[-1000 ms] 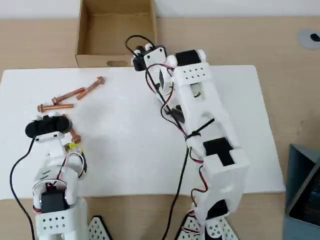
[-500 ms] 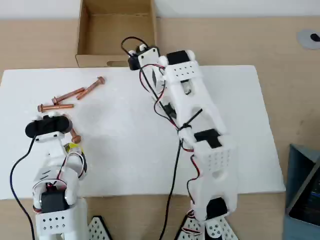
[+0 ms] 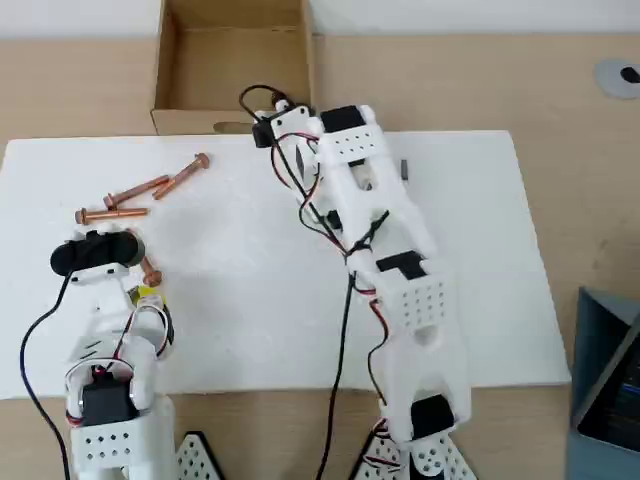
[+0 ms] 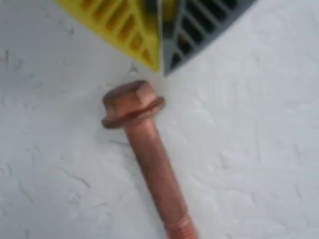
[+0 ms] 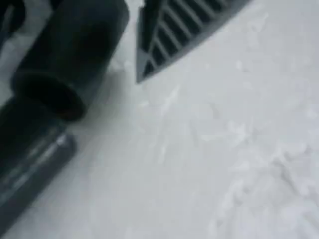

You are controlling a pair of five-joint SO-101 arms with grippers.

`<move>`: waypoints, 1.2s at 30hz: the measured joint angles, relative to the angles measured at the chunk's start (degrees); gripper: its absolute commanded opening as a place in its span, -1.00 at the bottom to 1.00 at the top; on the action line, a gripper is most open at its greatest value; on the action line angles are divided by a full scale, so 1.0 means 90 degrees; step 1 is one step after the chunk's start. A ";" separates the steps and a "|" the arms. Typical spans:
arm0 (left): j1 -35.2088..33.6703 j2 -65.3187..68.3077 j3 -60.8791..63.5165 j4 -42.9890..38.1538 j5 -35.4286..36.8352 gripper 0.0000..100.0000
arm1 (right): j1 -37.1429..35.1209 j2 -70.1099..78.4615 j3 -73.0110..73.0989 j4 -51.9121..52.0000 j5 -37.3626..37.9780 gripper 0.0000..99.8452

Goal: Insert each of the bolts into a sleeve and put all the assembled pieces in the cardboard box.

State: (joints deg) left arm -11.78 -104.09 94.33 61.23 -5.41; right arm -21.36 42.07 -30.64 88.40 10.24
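Four copper hex-head bolts [image 3: 140,188] lie on the white mat [image 3: 250,300] around 9 o'clock, one of them just beside the left gripper [image 4: 160,59], whose yellow and grey tips are pressed together on nothing. At the mat's 12 o'clock edge the right gripper [image 3: 270,130] hangs near the open brown cardboard box [image 3: 200,122], close to two black cylindrical sleeves [image 5: 70,55]. Whether it is open or closed cannot be told.

R arm [image 3: 400,290] swings sideways – its wrist end [image 3: 283,125] slides along the front wall of the cardboard box [image 3: 165,70], from the box's front corner toward mid-wall. Forearm and elbow section follow, lying more slanted vs. the box front. Small dark piece [image 3: 405,169], near the box – now uncovered beside the arm.
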 measured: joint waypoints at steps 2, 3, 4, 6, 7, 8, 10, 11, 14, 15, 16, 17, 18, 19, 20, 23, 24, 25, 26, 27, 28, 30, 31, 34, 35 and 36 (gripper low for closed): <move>0.0000 0.0000 0.0000 0.0000 0.0000 -1.00 | 0.0010 0.0068 -0.0049 -0.0020 -0.0039 -0.77; 0.0000 0.0000 0.0000 0.0000 0.0000 -1.00 | 0.0020 0.0107 -0.0098 -0.0020 -0.0107 -0.80; 0.0000 0.0000 0.0000 0.0000 0.0000 -1.00 | 0.0029 0.0156 -0.0147 -0.0029 -0.0156 -0.82; 0.0000 0.0000 0.0000 0.0000 0.0000 -1.00 | 0.0029 0.0254 -0.0234 -0.0029 -0.0166 -0.88; 0.0000 0.0000 0.0000 0.0000 0.0000 -1.00 | 0.0029 0.0283 -0.0274 -0.0029 -0.0176 -0.92; 0.0000 0.0000 0.0000 0.0000 0.0000 -1.00 | 0.0029 0.0313 -0.0283 -0.0029 -0.0186 -0.94; 0.0000 0.0000 0.0000 0.0000 0.0000 -1.00 | 0.0029 0.0371 -0.0293 -0.0029 -0.0186 -0.97; 0.0000 0.0000 0.0000 0.0000 0.0000 -1.00 | 0.0029 0.0371 -0.0303 -0.0029 -0.0186 -0.98; 0.0000 0.0000 0.0000 0.0000 0.0000 -1.00 | 0.0029 0.0381 -0.0313 -0.0029 -0.0186 -0.98; 0.0000 0.0000 0.0000 0.0000 0.0000 -1.00 | 0.0029 0.0381 -0.0332 -0.0029 -0.0186 -0.98; 0.0000 0.0000 0.0000 0.0000 0.0000 -1.00 | 0.0029 0.0400 -0.0381 0.0000 -0.0186 -0.98; 0.0000 0.0000 0.0000 0.0000 0.0000 -1.00 | 0.0029 0.0440 -0.0449 0.0029 -0.0186 -0.98; 0.0000 0.0000 0.0000 0.0000 0.0000 -1.00 | 0.0029 0.0479 -0.0567 0.0117 -0.0186 -0.98; 0.0000 0.0000 0.0000 0.0000 0.0000 -1.00 | 0.0029 0.0567 -0.0733 0.0234 -0.0195 -0.98; 0.0000 0.0000 0.0000 0.0000 0.0000 -1.00 | 0.0029 0.0596 -0.0908 0.0352 -0.0205 -0.98; 0.0000 0.0000 0.0000 0.0000 0.0000 -1.00 | -0.0010 0.0674 -0.1661 0.0987 -0.0195 -0.98; 0.0000 0.0000 0.0000 0.0000 0.0000 -1.00 | -0.0020 0.0664 -0.2012 0.1172 -0.0195 -0.98; 0.0000 0.0000 0.0000 0.0000 0.0000 -1.00 | -0.0020 0.0654 -0.2403 0.1309 -0.0195 -0.98; 0.0000 0.0000 0.0000 0.0000 0.0000 -1.00 | -0.0010 0.0645 -0.2745 0.1368 -0.0205 -0.98; 0.0000 0.0000 0.0000 0.0000 0.0000 -1.00 | -0.0010 0.0606 -0.2960 0.1387 -0.0195 -0.98; 0.0000 0.0000 0.0000 0.0000 0.0000 -1.00 | -0.0010 0.0498 -0.3048 0.1397 -0.0195 -0.98; 0.0000 0.0000 0.0000 0.0000 0.0000 -1.00 | -0.0010 0.0127 -0.3057 0.1407 -0.0195 -0.98; 0.0000 0.0000 0.0000 0.0000 0.0000 -1.00 | -0.0010 -0.0137 -0.3038 0.1407 -0.0195 -0.98; 0.0000 0.0000 0.0000 0.0000 0.0000 -1.00 | -0.0010 -0.1055 -0.2589 0.1407 -0.0195 -0.98; 0.0000 0.0000 0.0000 0.0000 0.0000 -1.00 | -0.0010 -0.1338 -0.2354 0.1407 -0.0195 -0.98; 0.0000 0.0000 0.0000 0.0000 0.0000 -1.00 | -0.0010 -0.1612 -0.2090 0.1407 -0.0195 -0.98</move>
State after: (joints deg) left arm -11.78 -104.09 94.33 61.23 -5.41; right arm -21.45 27.56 -49.45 101.05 8.48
